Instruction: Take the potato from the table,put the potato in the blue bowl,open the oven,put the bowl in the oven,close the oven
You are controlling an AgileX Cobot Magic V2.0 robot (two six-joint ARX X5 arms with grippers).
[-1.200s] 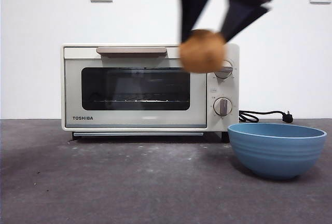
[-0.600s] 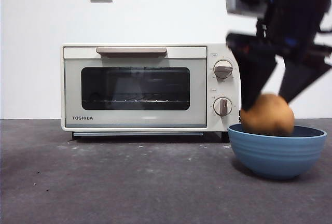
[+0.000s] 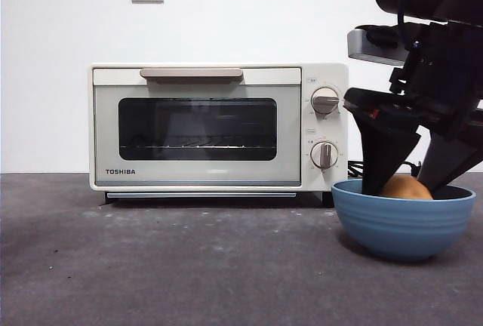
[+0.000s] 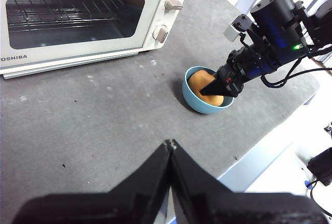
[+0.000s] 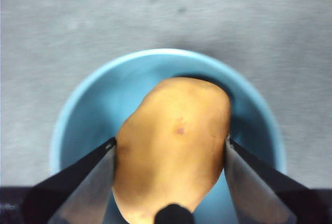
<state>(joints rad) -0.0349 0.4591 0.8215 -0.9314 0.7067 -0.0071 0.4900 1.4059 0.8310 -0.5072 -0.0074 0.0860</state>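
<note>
The tan potato (image 3: 406, 188) (image 5: 174, 151) lies low inside the blue bowl (image 3: 400, 224) (image 5: 83, 110), only its top showing over the rim in the front view. My right gripper (image 3: 405, 181) (image 5: 170, 154) reaches down into the bowl, its jaws pressed against both sides of the potato. The cream oven (image 3: 196, 126) (image 4: 78, 16) stands to the left behind the bowl with its door closed. My left gripper (image 4: 170, 143) hangs shut well above the dark grey table (image 4: 93, 115), far from the bowl (image 4: 199, 105).
A black cord (image 3: 377, 167) runs behind the bowl along the wall. The table's edge (image 4: 244, 156) lies close beside the bowl. Bare table stretches in front of the oven.
My right gripper has carried the potato from in front of the oven's upper right corner rightward and down into the bowl. The bowl and oven have not moved.
</note>
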